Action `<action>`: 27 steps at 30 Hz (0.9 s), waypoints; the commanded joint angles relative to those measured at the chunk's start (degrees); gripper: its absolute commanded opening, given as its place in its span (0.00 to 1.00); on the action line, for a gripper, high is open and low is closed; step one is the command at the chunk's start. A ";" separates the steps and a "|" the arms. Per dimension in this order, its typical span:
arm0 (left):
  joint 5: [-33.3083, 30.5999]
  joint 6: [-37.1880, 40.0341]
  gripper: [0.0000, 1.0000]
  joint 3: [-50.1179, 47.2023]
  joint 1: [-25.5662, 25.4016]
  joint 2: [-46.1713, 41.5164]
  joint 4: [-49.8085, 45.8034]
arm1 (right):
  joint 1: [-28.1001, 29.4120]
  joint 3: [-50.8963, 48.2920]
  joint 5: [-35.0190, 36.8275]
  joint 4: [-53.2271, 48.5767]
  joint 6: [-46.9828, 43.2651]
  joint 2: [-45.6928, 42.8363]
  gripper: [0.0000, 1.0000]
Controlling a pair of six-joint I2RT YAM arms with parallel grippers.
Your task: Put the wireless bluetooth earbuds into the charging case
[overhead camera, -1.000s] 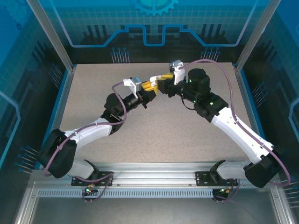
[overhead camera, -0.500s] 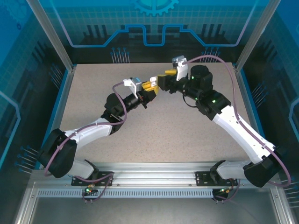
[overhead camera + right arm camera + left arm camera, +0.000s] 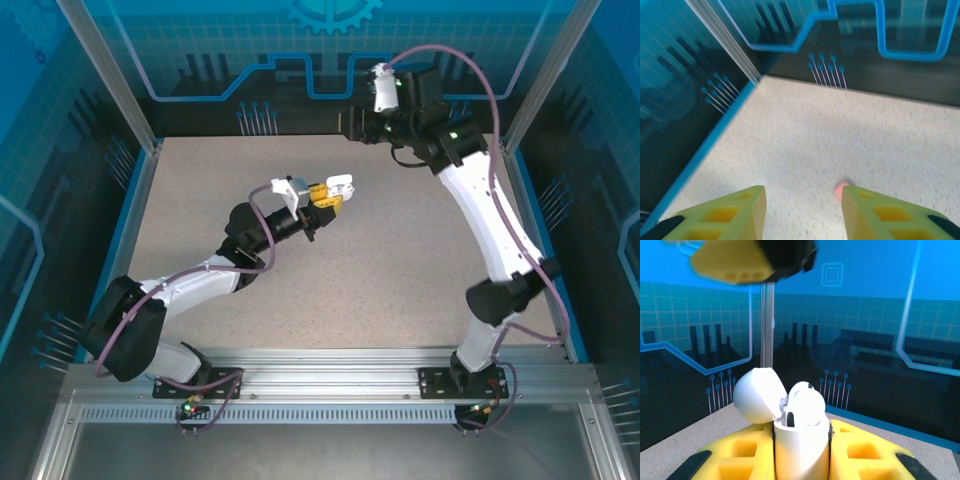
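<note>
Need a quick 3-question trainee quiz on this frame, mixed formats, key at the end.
1. True or false: the charging case gripped by the left pincer has its lid shut.
2. Pick one. The right pincer is: A) shut on an earbud, B) open with nothing between its fingers, C) shut on the case.
3. Fill in: the small piece lying on the table close to the right pincer is ___ in colour.

Key: 1 false, the lid is flipped open; 2 B; 3 pink.
</note>
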 commanded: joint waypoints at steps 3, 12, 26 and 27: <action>1.78 1.87 0.00 3.00 -0.28 0.66 0.70 | -0.71 8.73 -3.73 -17.19 -1.69 8.71 0.39; -2.58 1.16 0.00 3.91 -0.38 2.24 1.18 | 0.77 1.73 -4.94 -18.00 -4.08 5.77 0.28; -6.69 -2.34 0.00 5.46 -0.16 4.33 0.37 | 1.96 -13.54 0.23 -13.04 -1.04 -6.65 0.27; -6.86 -3.11 0.00 5.62 -0.18 4.63 -0.38 | 1.38 -14.30 4.22 -12.43 1.09 -7.50 0.32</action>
